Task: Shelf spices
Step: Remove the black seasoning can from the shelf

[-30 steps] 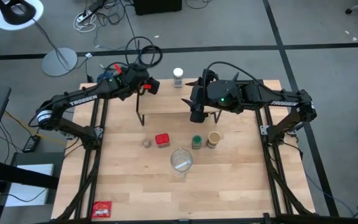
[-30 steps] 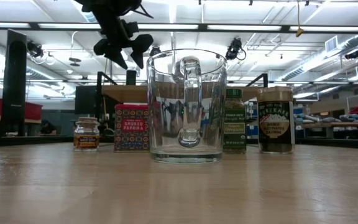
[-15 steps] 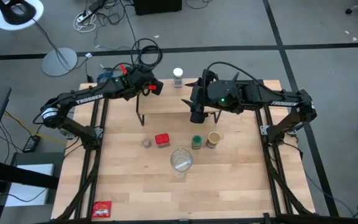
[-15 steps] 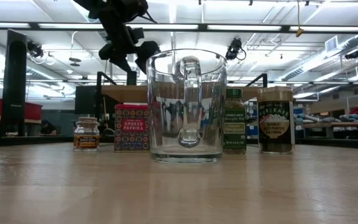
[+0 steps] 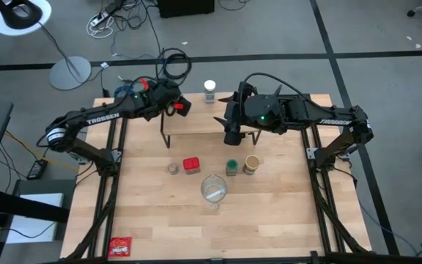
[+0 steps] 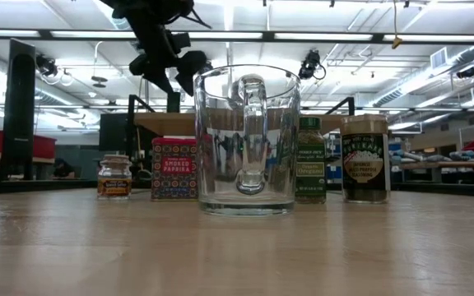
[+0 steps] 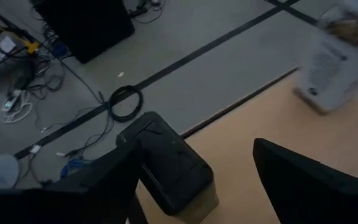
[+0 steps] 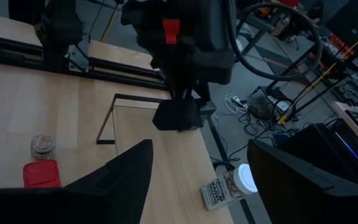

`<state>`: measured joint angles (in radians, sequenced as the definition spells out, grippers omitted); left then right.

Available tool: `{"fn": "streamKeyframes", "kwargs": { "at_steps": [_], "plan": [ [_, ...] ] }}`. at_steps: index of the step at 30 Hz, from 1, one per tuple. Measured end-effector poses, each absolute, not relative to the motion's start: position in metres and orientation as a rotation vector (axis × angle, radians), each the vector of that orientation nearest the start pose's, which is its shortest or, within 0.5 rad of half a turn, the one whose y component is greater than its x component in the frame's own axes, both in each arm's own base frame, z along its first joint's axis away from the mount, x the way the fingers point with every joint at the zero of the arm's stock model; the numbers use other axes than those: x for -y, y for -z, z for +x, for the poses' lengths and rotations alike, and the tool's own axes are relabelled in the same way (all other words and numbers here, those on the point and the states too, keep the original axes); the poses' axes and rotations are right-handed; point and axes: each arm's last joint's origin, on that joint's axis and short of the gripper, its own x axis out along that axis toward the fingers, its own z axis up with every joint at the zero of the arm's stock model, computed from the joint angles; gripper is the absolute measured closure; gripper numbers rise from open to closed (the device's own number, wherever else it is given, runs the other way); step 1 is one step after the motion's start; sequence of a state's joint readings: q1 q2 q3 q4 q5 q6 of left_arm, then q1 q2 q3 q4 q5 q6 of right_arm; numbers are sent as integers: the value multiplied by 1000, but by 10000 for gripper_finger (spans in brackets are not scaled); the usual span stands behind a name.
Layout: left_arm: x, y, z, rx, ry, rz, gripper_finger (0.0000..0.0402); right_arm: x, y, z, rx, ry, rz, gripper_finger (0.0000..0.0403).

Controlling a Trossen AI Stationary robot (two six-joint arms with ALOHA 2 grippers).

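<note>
High view: small low shelf with light wood plank top and thin black legs point(image 5: 196, 123) stands at the table's back. The left gripper point(image 5: 180, 105) hangs over its rear left corner, the right gripper point(image 5: 229, 133) over its right front. A white-lidded clear jar point(image 5: 209, 89) stands at the shelf's back edge. In front of the shelf, in a row on the table: tiny brownish jar point(image 5: 173, 169), square red tin point(image 5: 191, 165), green-lidded jar point(image 5: 231, 167), tan-lidded jar point(image 5: 251, 163). Since a second ago the left gripper has crept slightly toward the shelf's middle; the right arm and the row are unchanged. Low view: the row stands upright around a clear glass pitcher point(image 6: 245, 140). Left wrist view: dark green tin point(image 7: 166, 165) stands on the plank's corner between the left fingers, close to one of them; the fingers are spread wide, so I judge it set down, not gripped. Right wrist view: right fingers also spread wide, nothing between them. Judgement: the left arm should rise straight off the tin; the right is nearer the two lidded jars.
</note>
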<state>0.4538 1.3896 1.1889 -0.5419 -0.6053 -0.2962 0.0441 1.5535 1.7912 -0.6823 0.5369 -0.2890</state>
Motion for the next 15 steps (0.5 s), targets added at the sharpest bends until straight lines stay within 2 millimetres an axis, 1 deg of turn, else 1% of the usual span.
{"fn": "streamKeyframes", "kwargs": {
  "at_steps": [4, 9, 15],
  "plan": [
    [-142, -316, 255, -601, -1116, -193, 92, 1, -444, 323, -499, 420, -407, 143],
    [-141, -328, 257, -550, -1122, -208, 92, 1, -444, 323, -498, 421, -406, 143],
    [-133, -337, 254, -526, -1241, -219, 92, 0, -444, 323, -498, 412, -404, 144]
  ]
}}
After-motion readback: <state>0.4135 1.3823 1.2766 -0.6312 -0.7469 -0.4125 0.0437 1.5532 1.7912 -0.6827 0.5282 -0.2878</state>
